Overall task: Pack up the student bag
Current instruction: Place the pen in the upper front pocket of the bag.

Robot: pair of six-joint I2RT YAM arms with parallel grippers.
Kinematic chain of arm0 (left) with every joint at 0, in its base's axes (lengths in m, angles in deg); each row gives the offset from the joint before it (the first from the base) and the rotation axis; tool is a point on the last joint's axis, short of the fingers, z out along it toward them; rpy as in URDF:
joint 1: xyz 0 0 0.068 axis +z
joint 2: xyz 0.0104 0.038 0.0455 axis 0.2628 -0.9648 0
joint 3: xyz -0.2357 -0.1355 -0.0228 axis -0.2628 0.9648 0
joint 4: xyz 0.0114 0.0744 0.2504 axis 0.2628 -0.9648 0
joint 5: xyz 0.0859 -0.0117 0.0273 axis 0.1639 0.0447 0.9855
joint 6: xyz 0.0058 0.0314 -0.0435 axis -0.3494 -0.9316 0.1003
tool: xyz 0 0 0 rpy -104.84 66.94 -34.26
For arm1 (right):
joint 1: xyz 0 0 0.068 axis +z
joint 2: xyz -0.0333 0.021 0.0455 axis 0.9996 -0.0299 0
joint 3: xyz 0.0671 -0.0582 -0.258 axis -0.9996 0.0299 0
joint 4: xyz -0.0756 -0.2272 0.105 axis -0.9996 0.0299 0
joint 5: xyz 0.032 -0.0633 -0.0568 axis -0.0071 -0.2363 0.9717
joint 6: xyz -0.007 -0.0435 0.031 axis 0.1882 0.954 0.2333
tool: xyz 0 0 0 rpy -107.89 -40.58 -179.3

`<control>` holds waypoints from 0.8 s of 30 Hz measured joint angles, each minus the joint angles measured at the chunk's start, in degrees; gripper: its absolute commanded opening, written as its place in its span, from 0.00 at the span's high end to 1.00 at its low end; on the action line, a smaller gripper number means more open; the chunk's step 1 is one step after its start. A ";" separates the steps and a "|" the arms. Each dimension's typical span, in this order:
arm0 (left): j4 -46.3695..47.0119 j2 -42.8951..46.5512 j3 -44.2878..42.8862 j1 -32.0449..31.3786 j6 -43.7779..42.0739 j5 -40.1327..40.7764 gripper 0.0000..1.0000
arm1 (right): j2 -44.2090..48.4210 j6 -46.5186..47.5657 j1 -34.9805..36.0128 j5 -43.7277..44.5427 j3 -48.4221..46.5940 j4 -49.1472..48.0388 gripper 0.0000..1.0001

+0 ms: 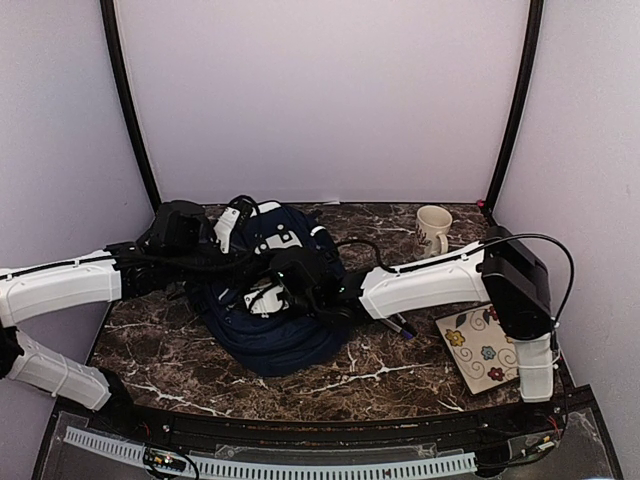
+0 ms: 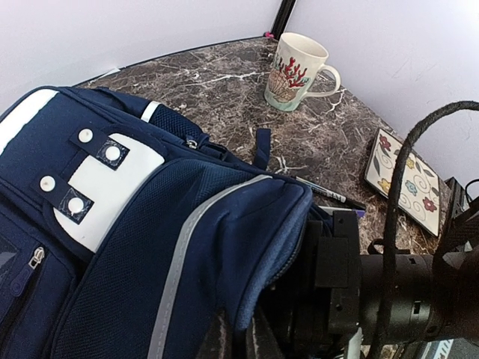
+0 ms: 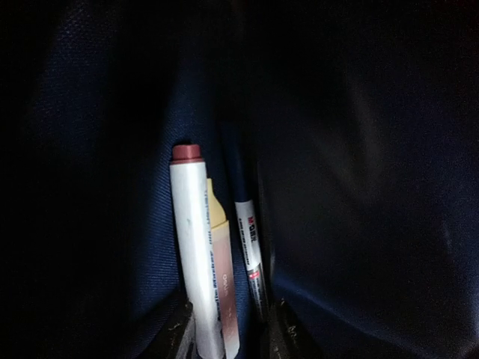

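Left gripper (image 2: 238,342) pinched on opening edge of large navy blue fabric backpack (image 1: 270,345), lying centre-left on dark marble table (image 1: 160,345) | right gripper (image 3: 230,330) inside backpack, open around white marker with dark red cap (image 3: 196,247) and thin white pen (image 3: 249,247) | dark pen (image 1: 402,326) beneath right arm (image 1: 420,285) | cream floral mug (image 1: 433,230) upright, back right | square flower-patterned tile (image 1: 480,350), front right

right jaws inside student bag (image 1: 270,345), pen (image 1: 403,327) half-hidden
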 measured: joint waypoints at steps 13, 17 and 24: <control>-0.52 0.85 0.02 0.46 -0.76 0.35 1.00 | 9.07 -14.05 0.00 -9.84 0.13 15.34 0.64; -0.57 1.03 0.04 1.01 -1.09 0.50 1.00 | 11.76 -19.45 0.00 -15.28 -1.25 22.32 0.64; -0.52 1.40 0.61 1.62 -1.09 0.39 1.00 | 16.28 -27.50 -0.20 -21.35 0.33 32.06 0.64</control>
